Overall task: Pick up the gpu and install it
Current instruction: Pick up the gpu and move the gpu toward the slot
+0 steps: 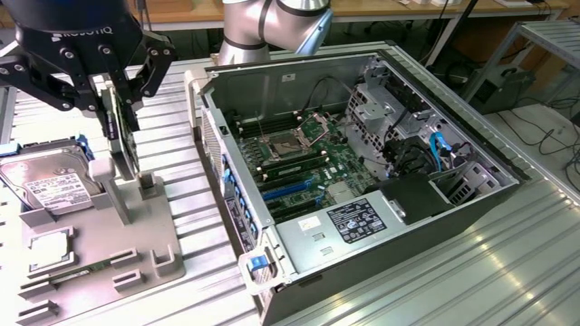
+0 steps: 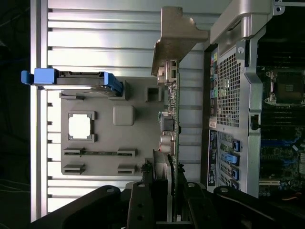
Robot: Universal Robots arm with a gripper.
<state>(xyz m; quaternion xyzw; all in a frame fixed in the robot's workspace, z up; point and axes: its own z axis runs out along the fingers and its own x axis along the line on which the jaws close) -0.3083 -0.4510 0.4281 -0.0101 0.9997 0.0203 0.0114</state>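
Note:
The gpu [image 1: 121, 132] is a thin green card held upright and seen edge-on at the exterior view's left, over the grey parts fixture [image 1: 136, 224]. My gripper [image 1: 111, 92] is shut on its upper edge, one black finger on each face. In the wrist view the gpu [image 2: 170, 124] runs away from my gripper [image 2: 167, 198], and its silvery end bracket [image 2: 174, 33] is at the far end. I cannot tell whether the card's lower edge still touches the fixture. The open computer case [image 1: 272, 88] lies beside it at the exterior view's right, with the motherboard [image 1: 303, 159] exposed.
On the fixture are a silver hard drive [image 1: 50, 180] in blue rails [image 2: 71, 78], a square CPU chip [image 2: 79, 126] and a memory stick [image 2: 97, 153]. The case's perforated rear panel [image 2: 228, 86] stands close beside the card. Cables and drive cages [image 1: 408, 129] crowd the case's far side.

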